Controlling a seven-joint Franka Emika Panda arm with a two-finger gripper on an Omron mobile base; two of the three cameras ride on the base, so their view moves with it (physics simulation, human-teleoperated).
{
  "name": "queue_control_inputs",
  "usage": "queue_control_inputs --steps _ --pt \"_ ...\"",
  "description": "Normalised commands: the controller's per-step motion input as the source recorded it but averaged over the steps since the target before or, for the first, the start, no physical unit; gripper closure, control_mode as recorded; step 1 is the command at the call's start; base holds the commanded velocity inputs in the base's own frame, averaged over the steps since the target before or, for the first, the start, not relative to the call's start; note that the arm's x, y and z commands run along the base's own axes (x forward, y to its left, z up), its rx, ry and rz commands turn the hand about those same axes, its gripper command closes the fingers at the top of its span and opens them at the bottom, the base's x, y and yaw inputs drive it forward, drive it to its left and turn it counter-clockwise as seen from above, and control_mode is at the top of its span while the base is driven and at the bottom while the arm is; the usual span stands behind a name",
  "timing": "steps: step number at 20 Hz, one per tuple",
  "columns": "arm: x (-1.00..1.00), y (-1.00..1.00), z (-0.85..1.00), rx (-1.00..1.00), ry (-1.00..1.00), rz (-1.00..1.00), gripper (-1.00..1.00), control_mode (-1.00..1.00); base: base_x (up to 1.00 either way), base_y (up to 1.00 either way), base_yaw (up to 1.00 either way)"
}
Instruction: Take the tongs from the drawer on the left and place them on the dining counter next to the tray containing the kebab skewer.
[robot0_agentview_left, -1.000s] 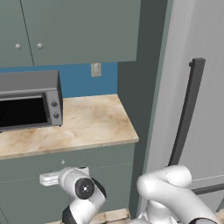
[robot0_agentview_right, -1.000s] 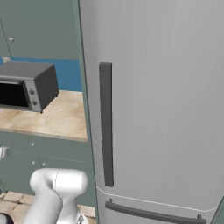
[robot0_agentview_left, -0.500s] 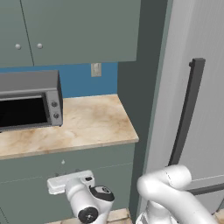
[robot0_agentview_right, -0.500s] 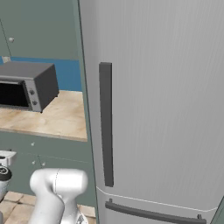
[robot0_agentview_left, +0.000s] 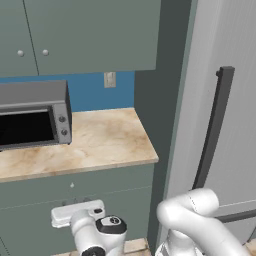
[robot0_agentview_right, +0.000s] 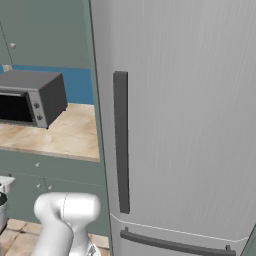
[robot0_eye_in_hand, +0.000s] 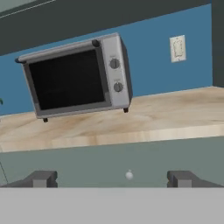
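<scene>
Left base view: shows a beige marbled counter (robot0_agentview_left: 105, 142) bearing a grey toaster oven (robot0_agentview_left: 32, 114) at the left, against a blue wall with a pale outlet (robot0_agentview_left: 109, 79). Has grey-green upper cabinets (robot0_agentview_left: 90, 35) with small round knobs above. Below the counter edge, shows the drawer (robot0_agentview_left: 75, 186), shut, its flat front carrying a small round knob (robot0_agentview_left: 72, 185). Low down, just in front of the cabinet face under the drawer, finds the white hand; fingertips cannot be made out here. To the right, a tall grey refrigerator (robot0_agentview_left: 227, 100) with a dark vertical handle (robot0_agentview_left: 214, 125).

Right base view: takes in the same refrigerator (robot0_agentview_right: 185, 115) across the middle and right, dark handle (robot0_agentview_right: 120, 140) upright on its door. At the left, the toaster oven (robot0_agentview_right: 32, 97) on the counter (robot0_agentview_right: 70, 135), the drawer front (robot0_agentview_right: 47, 167) beneath it.

Hand view: looks slightly tilted at the toaster oven (robot0_eye_in_hand: 76, 76), the outlet (robot0_eye_in_hand: 177, 48) and the counter (robot0_eye_in_hand: 166, 113). Below, the drawer front (robot0_eye_in_hand: 109, 162) with its knob (robot0_eye_in_hand: 128, 175) lying between the two dark fingertips (robot0_eye_in_hand: 41, 178), a little nearer the right one. Gripper (robot0_eye_in_hand: 111, 179) jaws spread wide, grasping nothing. Tongs cannot be seen with the drawer closed.
</scene>
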Motion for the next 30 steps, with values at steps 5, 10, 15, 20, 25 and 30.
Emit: queue_control_inputs --steps 5,10,15,20,25,30 --pt "0.00 -0.32 -0.17 0.00 -0.04 -0.03 -1.00 -1.00 0.00 0.00 0.00" --pt "0.15 -0.12 -0.07 0.00 -0.08 -0.01 -1.00 -1.00 0.00 0.00 0.00" --pt "0.21 -0.26 0.00 0.00 -0.10 -0.01 -1.00 -1.00 0.00 0.00 0.00" --pt "0.27 -0.15 -0.07 0.00 -0.09 -0.01 -1.00 -1.00 0.00 0.00 0.00" --pt "0.30 -0.01 -0.01 0.00 -0.09 -0.03 -1.00 -1.00 0.00 0.00 0.00" --pt "0.24 0.00 -0.12 0.00 -0.13 -0.05 -1.00 -1.00 0.00 0.00 0.00"
